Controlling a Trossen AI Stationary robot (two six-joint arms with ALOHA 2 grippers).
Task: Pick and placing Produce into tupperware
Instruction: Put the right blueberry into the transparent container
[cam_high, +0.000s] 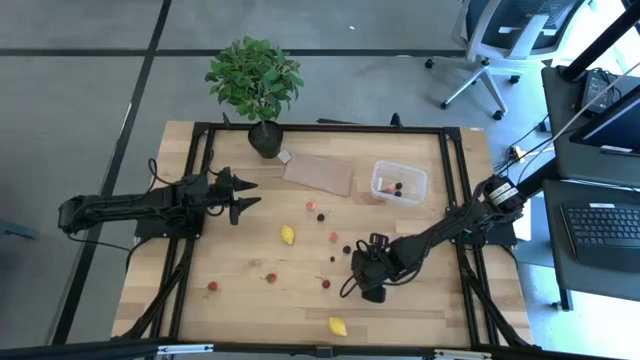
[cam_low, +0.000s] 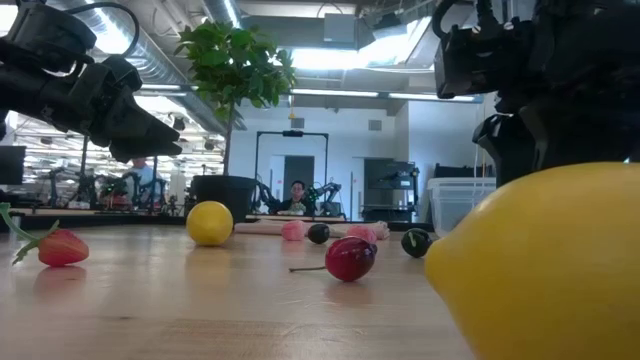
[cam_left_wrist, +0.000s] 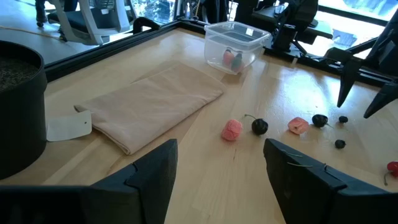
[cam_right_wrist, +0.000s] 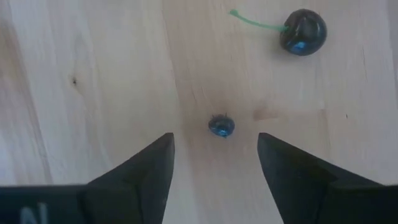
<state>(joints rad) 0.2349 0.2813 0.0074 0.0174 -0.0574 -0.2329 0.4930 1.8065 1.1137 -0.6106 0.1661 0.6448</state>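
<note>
The clear tub (cam_high: 399, 182) stands on the far right part of the table (cam_high: 240, 300), just beside a flat brown sheet (cam_high: 318, 174), and it holds only a few small pieces, red and dark, so the job looks barely begun. Most of the fruit lies loose on the wood: one lemon (cam_high: 288, 235) near the middle, a second lemon (cam_high: 338, 326) at the near edge, a strawberry (cam_high: 212, 286) towards the near left, another red piece (cam_high: 270, 278) between it and the middle, and pink berries and dark cherries scattered between the first lemon and the tub.

The right tool (cam_right_wrist: 214, 158) points down at the table on the near right, its jaws spread and empty, with a tiny dark berry (cam_right_wrist: 221, 126) lying on the wood between the fingertips and a stemmed dark cherry (cam_right_wrist: 303, 32) a little beyond. That berry looks like the piece in hand, not yet gripped.

The left tool (cam_high: 243, 193) waits above the left side of the table, jaws apart and holding nothing, near a potted plant (cam_high: 255, 85).

No brand or writing can be read; a white tag (cam_left_wrist: 68, 126) beside the pot looks blank.
</note>
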